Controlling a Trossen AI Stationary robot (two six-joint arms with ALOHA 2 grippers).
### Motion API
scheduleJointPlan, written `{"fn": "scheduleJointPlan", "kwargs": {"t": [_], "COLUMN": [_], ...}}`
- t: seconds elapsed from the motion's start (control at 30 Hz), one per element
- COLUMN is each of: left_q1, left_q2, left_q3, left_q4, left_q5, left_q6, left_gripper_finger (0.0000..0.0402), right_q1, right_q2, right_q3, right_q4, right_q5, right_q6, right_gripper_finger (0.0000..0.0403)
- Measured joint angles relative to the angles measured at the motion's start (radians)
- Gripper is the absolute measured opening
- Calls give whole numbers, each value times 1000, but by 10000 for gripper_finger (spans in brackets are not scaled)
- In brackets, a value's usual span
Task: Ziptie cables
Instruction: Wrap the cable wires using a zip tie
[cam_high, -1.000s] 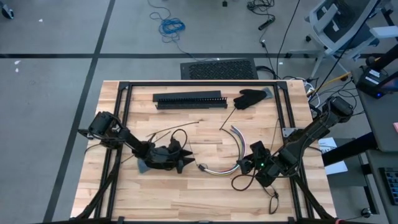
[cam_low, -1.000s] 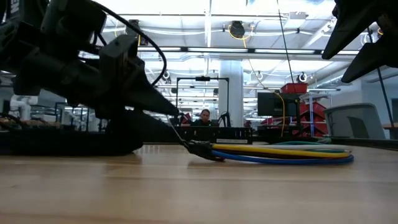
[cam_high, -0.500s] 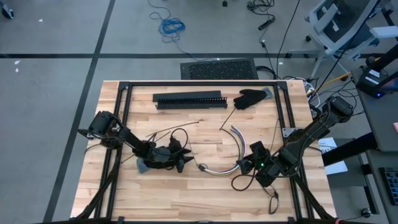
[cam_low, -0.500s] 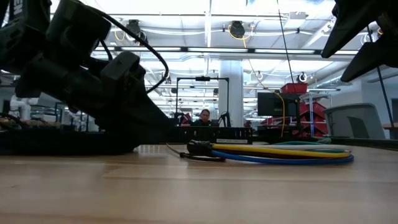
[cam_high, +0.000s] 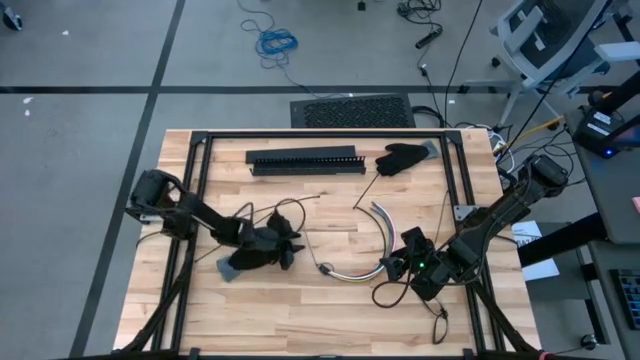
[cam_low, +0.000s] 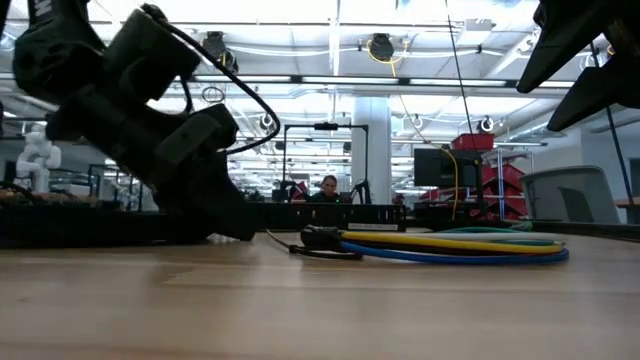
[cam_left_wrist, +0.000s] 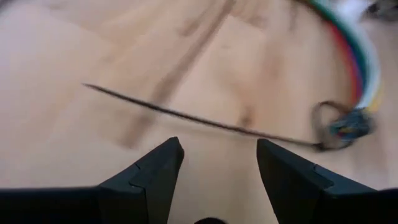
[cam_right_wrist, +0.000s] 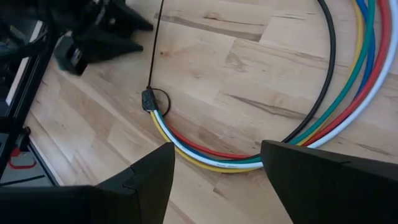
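Left arm pulled back from the cables (cam_high: 358, 262) and lowered: left gripper (cam_high: 284, 247) sat higher at the tied end a second ago, now low and tilted, at or nearly at the wood in the low view, further toward its own side of the table (cam_high: 300, 320) from above. Fingers (cam_left_wrist: 158, 171) spread with bare wood between them in the left wrist view, nothing pinched. Zip tie (cam_right_wrist: 151, 50) let go: loop closed around one end of the bundle, long black tail trailing straight across the boards, lying flat instead of slanting up toward the gripper as it did a second ago. Cables unmoved, a curved multicolour fan in the table's middle, tied end toward the left arm, other ends splayed near the right one. Right gripper (cam_right_wrist: 214, 163) unchanged, hovering over the arc near the right side of the table, fingers apart, holding nothing. Slotted bar (cam_high: 305, 160) and glove (cam_high: 403, 156) at the far edge untouched. Reading: first tie looks looped, probably cinched, though tightness can't be judged from here. Free ends of the bundle still loose, so likely another tie or a tail trim left.
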Motion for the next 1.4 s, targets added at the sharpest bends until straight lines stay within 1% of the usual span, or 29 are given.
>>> {"fn": "scheduleJointPlan", "kwargs": {"t": [0.1, 0.2, 0.27, 0.33, 0.4, 0.47, 0.53, 0.57, 0.63, 0.77, 0.83, 0.97, 1.07, 1.2, 1.27, 1.4], "left_q1": [31, 42, 48, 60, 83, 125, 167, 185, 212, 238, 236, 222, 217, 218, 218, 214], "left_q2": [-95, -217, -282, -312, -313, -285, -243, -223, -179, -107, -72, -36, -23, -23, -23, -3], "left_q3": [2, 50, 114, 201, 290, 365, 413, 427, 457, 481, 484, 485, 485, 501, 511, 512], "left_q4": [-126, -366, -553, -727, -875, -971, -995, -1017, -1013, -1039, -1043, -1030, -1007, -1000, -989, -952], "left_q5": [77, 144, 147, 147, 152, 171, 216, 234, 260, 309, 316, 317, 256, 245, 262, 362], "left_q6": [156, 330, 485, 697, 901, 1048, 1166, 1208, 1277, 1344, 1392, 1439, 1453, 1460, 1478, 1491], "left_gripper_finger": [217, 217, 217, 217, 217, 217, 217, 217, 217, 217, 217, 217, 217, 217, 217, 217], "right_q1": [0, 0, 0, 0, 0, 0, 0, 0, 0, 1, 1, 1, 1, 1, 1, 1], "right_q2": [0, 0, 0, 0, 0, 0, 0, 0, 0, 1, 1, 1, 1, 1, 1, 1], "right_q3": [0, 0, 0, 0, 0, 0, 0, 0, 0, 0, 0, 0, 0, 0, 0, 0], "right_q4": [-1, -18, -25, -29, -29, -29, -25, -22, -15, -15, -14, -15, -16, -18, -18, -18], "right_q5": [0, 2, 4, 5, 5, 5, 5, 5, 5, 4, 0, 0, 0, 0, 0, 0], "right_q6": [-23, -26, -27, -39, -42, -44, -44, -44, -44, -49, -56, -66, -67, -74, -75, -78], "right_gripper_finger": [235, 235, 235, 235, 235, 235, 235, 235, 235, 235, 235, 235, 235, 235, 235, 235]}}
